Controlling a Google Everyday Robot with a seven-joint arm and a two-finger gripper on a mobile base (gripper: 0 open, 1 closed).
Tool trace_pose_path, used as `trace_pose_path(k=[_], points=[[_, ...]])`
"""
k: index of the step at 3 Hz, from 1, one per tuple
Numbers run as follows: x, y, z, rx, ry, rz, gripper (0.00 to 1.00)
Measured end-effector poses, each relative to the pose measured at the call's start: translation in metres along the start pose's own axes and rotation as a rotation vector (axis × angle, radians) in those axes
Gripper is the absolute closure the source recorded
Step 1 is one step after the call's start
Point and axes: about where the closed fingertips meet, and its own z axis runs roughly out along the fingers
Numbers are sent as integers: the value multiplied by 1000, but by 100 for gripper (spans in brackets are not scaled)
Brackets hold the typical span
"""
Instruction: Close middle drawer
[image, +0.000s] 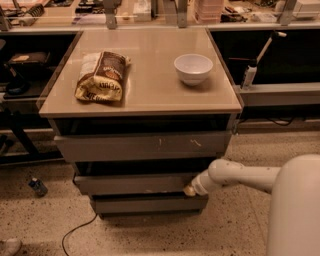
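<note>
Desk (150, 97) fills the centre. The middle drawer (130, 184) sits at six o'clock, with a dark gap above its front. The white arm (245, 175) comes in from four o'clock, hand (190, 190) against the drawer front's right end; spread or pressed together, I cannot tell. On top, snack bag (102, 76) at ten o'clock, bowl (193, 68) at one.

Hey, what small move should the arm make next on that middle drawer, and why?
Probably a short push straight inward. The gripper sits against the right end of the middle drawer, and a dark gap shows above its front, so it looks not quite shut.
</note>
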Motion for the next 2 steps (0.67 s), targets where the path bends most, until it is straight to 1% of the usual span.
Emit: trace_pose_path(k=[1, 2], points=[[1, 0, 0, 1, -1, -1, 100], [-11, -7, 1, 10, -10, -15, 100]])
